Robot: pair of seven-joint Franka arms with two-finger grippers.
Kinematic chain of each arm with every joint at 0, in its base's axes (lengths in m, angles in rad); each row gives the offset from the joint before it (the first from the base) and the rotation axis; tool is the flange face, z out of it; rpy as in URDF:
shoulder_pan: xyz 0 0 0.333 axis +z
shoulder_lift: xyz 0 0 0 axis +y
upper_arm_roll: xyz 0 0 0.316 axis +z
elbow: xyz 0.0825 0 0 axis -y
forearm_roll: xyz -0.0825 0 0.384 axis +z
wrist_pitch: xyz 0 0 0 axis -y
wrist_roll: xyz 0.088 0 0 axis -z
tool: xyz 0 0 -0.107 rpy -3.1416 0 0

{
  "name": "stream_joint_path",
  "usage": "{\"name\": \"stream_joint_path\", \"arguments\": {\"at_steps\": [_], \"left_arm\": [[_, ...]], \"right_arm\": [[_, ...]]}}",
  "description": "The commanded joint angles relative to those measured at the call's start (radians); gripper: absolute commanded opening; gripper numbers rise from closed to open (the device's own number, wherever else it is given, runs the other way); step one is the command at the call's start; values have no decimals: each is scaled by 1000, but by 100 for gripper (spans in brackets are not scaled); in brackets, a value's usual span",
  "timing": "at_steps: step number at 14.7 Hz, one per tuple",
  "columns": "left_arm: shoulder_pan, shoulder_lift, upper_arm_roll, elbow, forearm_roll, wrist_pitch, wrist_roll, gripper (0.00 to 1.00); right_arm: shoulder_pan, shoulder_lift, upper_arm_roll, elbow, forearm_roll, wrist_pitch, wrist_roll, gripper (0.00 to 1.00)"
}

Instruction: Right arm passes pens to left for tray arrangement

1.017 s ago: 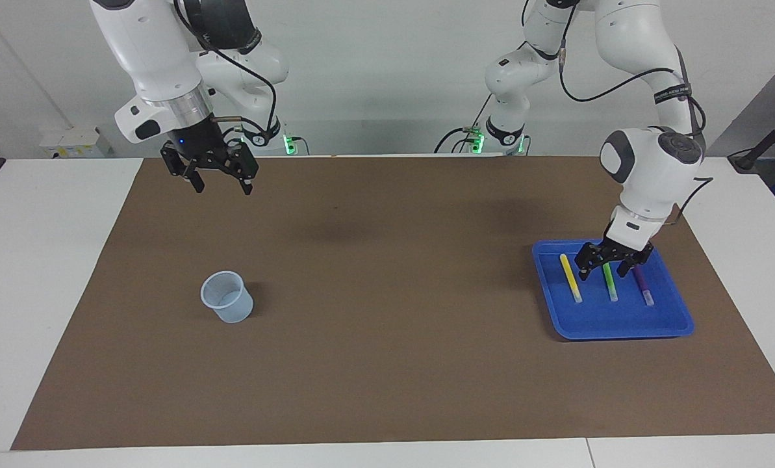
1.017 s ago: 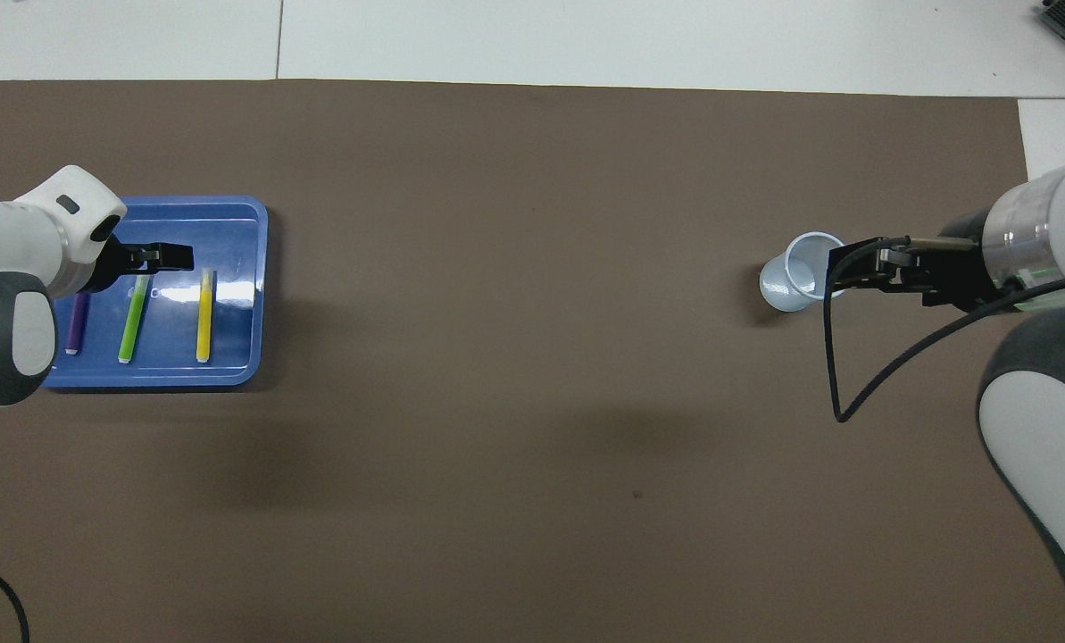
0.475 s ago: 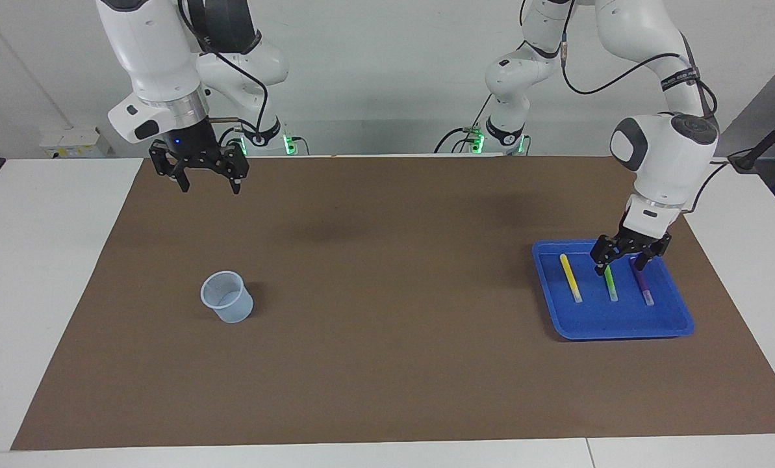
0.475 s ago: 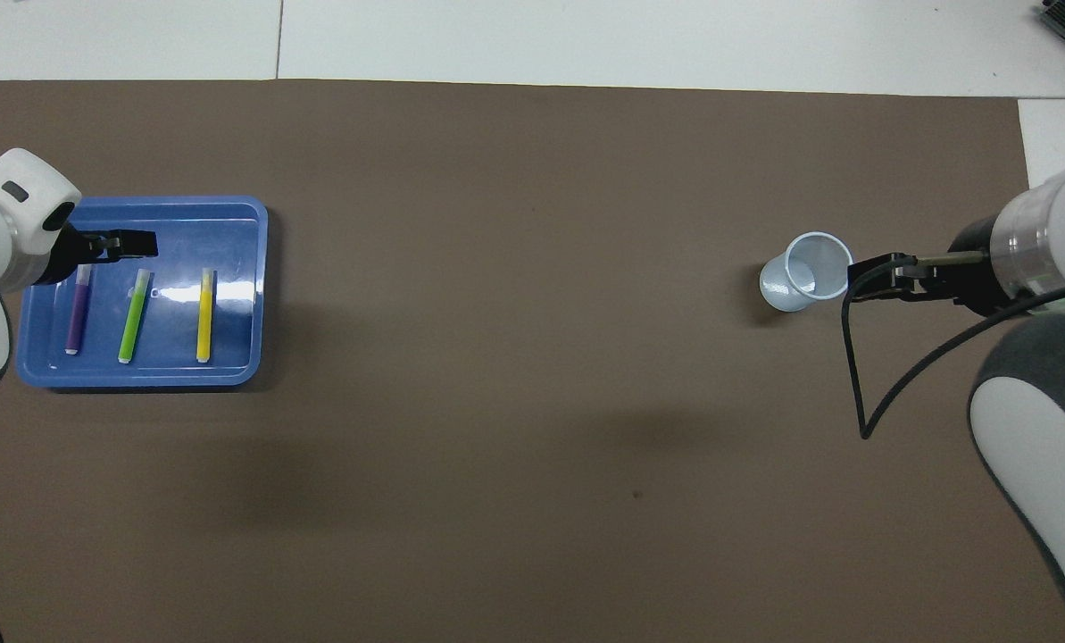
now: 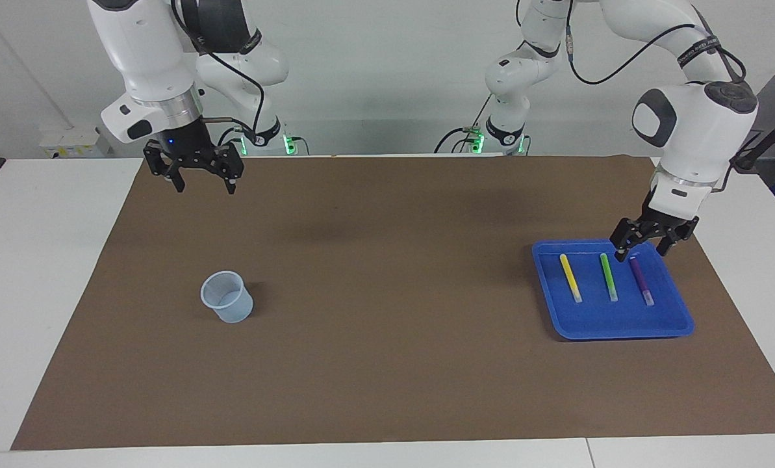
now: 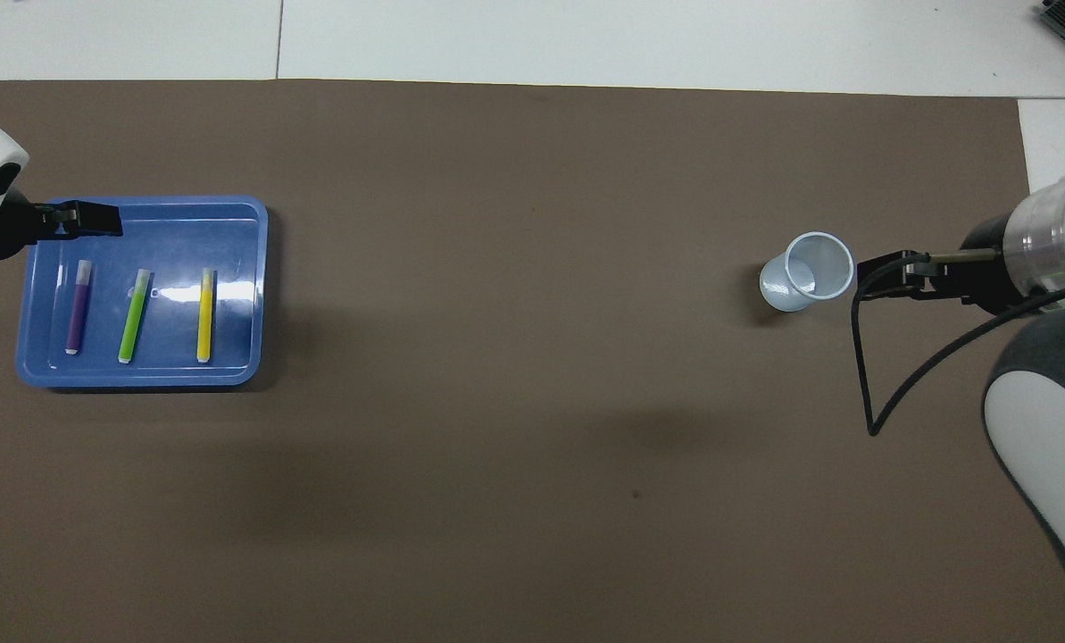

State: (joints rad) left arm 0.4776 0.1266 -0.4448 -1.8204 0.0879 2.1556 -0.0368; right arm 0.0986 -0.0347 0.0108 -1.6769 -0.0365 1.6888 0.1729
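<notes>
Three pens lie side by side in the blue tray (image 5: 621, 333) (image 6: 228, 232) at the left arm's end of the table: yellow (image 5: 570, 277) (image 6: 203, 315), green (image 5: 609, 277) (image 6: 135, 315) and purple (image 5: 640, 281) (image 6: 76, 306). My left gripper (image 5: 640, 253) (image 6: 95, 220) hangs open and empty over the tray, above the purple pen's end, touching nothing. My right gripper (image 5: 206, 188) (image 6: 889, 272) is open and empty, raised over the brown mat at the right arm's end, apart from the cup.
A small translucent pale-blue cup (image 5: 228, 297) (image 6: 807, 283) stands upright on the brown mat (image 5: 387, 292) toward the right arm's end. A black cable (image 6: 862, 357) loops down from the right arm. White tabletop borders the mat.
My left gripper has lifted off from above the green pen and drawn toward the left arm's end of the tray. The right gripper pulled back from over the cup. The pens have not moved.
</notes>
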Motion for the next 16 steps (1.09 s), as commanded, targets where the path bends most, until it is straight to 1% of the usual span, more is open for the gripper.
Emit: {"name": "stream_joint_path", "arguments": {"at_steps": [1, 2, 3, 4, 5, 6, 7, 8, 9, 11, 13, 16], "left_arm": [[-11, -21, 0, 33, 19, -68, 12, 100], [-43, -22, 8, 56, 19, -97, 12, 100], [-78, -24, 40, 70, 19, -120, 11, 100], [-146, -31, 104, 75, 18, -132, 11, 100], [-263, -44, 233, 76, 18, -137, 14, 100], [-416, -53, 391, 78, 16, -146, 18, 100], [-548, -68, 517, 76, 16, -160, 18, 100], [-650, -82, 619, 78, 16, -175, 17, 100], [-690, -97, 668, 78, 9, -190, 18, 100], [-682, -113, 672, 88, 6, -221, 25, 100], [-633, -113, 654, 93, 6, -226, 29, 100], [-548, -107, 579, 98, -25, -226, 38, 100]], "right_arm": [[-7, -20, -3, -18, 23, 3, -26, 100], [-5, -22, -3, -21, 23, 3, -27, 100], [-5, -24, -2, -21, 23, 3, -27, 100], [-4, -22, -2, -21, 23, 3, -27, 100], [-4, -24, -2, -21, 23, 3, -27, 100], [-4, -24, -2, -23, 23, 3, -27, 100], [-4, -24, -2, -23, 23, 2, -30, 100], [-5, -24, -2, -24, 24, 2, -33, 100], [-5, -24, -2, -24, 24, 2, -33, 100], [-5, -24, -2, -23, 23, 3, -35, 100], [-5, -24, -3, -24, 24, 6, -35, 100], [-5, -24, -2, -24, 24, 8, -33, 100]]}}
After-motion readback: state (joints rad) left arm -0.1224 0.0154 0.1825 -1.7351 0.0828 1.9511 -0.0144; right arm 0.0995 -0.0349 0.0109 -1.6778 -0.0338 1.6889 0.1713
